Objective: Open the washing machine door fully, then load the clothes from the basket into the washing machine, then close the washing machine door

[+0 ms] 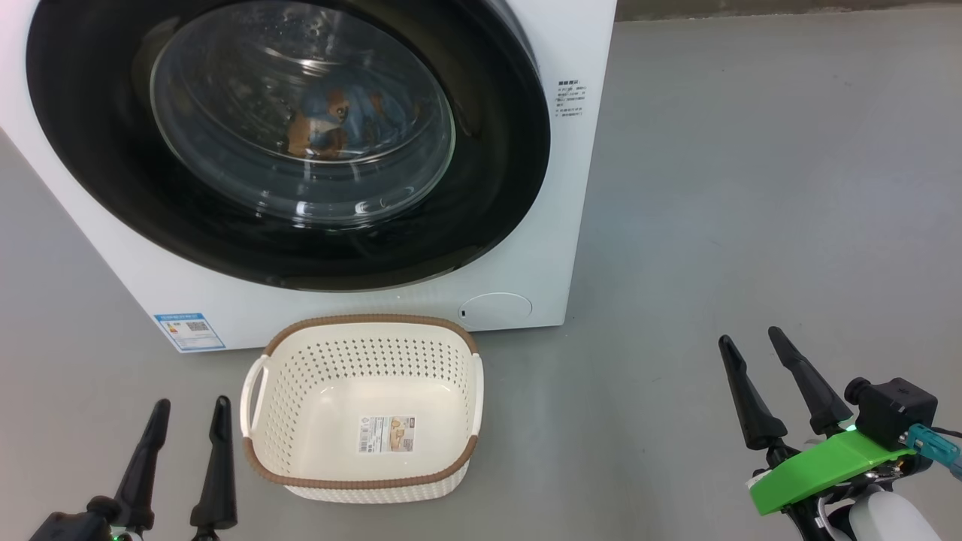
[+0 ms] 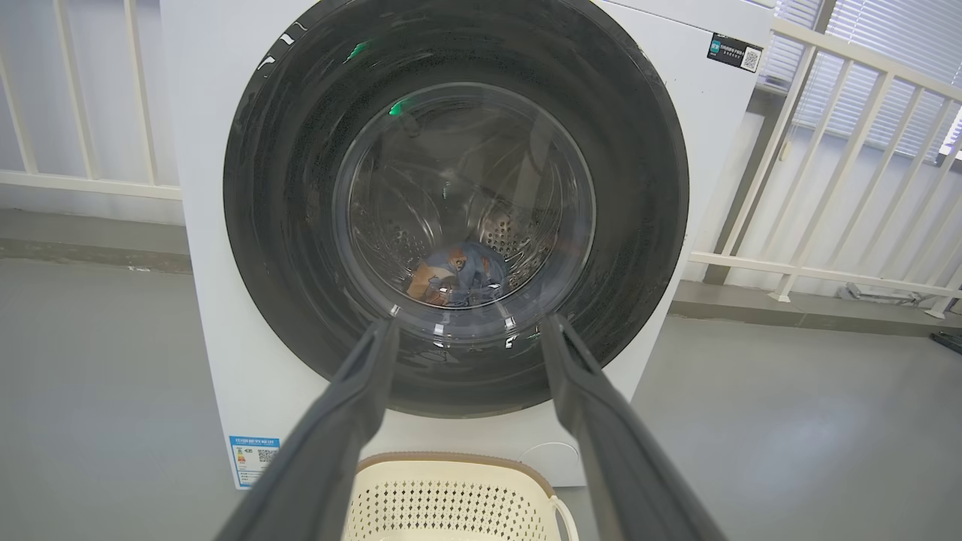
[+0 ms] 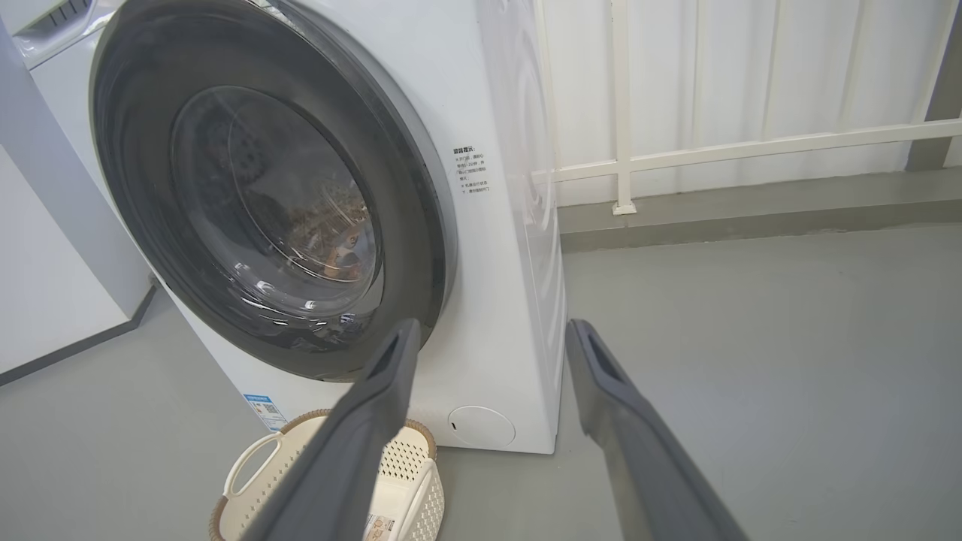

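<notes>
Left claw (image 1: 192,402) just beside basket (image 1: 368,320) rim

Ahead of me the washing machine (image 1: 579,225) stands on the floor (image 1: 751,188), its door (image 1: 496,188) closed flat against the front. The clothes (image 1: 331,124) lie inside the drum, behind the door's glass. The basket (image 1: 368,321) sits on the floor just before the machine, below the door. My left gripper (image 1: 192,406) hangs just left of the basket, and my right gripper (image 1: 748,338) is well off to its right. A railing (image 3: 751,149) runs behind the machine.
</notes>
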